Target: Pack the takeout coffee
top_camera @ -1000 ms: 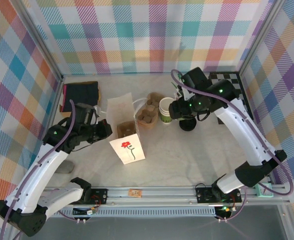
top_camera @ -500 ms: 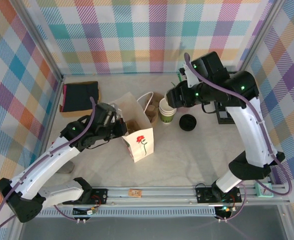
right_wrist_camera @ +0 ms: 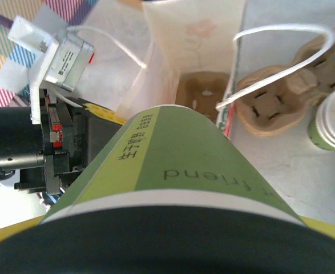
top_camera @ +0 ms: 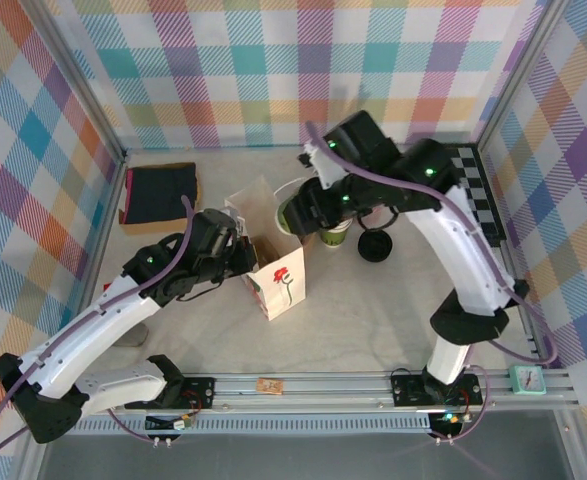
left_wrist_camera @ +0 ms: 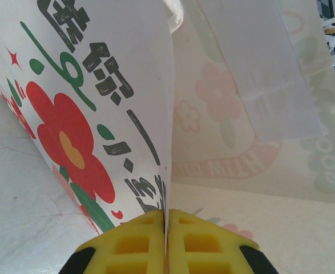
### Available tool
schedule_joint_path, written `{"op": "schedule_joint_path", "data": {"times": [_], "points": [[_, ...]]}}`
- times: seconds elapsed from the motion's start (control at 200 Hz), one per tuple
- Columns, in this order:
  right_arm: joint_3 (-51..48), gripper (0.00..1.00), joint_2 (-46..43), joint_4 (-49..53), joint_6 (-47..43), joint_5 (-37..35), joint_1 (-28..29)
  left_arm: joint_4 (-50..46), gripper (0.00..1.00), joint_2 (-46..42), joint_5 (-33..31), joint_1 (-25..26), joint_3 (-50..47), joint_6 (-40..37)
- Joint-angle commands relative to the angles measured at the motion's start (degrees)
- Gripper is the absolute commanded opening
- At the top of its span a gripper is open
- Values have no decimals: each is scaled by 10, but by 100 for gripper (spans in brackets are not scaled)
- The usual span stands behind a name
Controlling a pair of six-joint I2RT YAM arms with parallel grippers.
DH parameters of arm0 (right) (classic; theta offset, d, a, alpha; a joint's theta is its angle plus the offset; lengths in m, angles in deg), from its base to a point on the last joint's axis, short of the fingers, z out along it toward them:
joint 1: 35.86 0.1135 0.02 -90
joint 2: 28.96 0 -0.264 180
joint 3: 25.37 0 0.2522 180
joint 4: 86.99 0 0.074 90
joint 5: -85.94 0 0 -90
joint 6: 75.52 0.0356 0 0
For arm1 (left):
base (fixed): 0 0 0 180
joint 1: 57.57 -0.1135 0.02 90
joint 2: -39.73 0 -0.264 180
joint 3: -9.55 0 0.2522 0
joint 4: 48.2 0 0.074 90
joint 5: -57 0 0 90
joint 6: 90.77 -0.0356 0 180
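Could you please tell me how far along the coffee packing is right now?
Done: the paper bag stands open, with the left gripper clamping its wall, jaws shut, and a cardboard cup tray sits inside at the bottom. In hand: the right gripper holds the lidded takeout coffee, tilted, by the bag's mouth. Left: lower the cup into the tray and let go.

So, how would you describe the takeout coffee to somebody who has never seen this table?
Find the white paper bag with a red flower. At its open mouth, the right claw holds the takeout coffee: a green cup with a black lid, unlike the lidless cup stack standing beside.
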Motion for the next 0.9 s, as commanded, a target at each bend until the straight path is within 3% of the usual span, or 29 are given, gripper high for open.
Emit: {"op": "schedule_joint_path", "data": {"times": [0.0, 0.04, 0.105, 0.22, 0.896], "points": [[25, 48, 10, -24, 0, 12, 15, 13, 0, -13, -13, 12, 1, 5], [25, 48, 16, -34, 3, 17, 19, 12, 8, -16, -15, 14, 0, 5], [28, 48, 32, -43, 6, 22, 23, 13, 37, -23, -17, 16, -3, 6], [39, 47, 60, -49, 12, 6, 30, -3, 50, -37, -34, 19, -1, 7], [102, 45, 172, -18, 2, -84, 71, -4, 53, -85, -39, 24, -3, 4]]}}
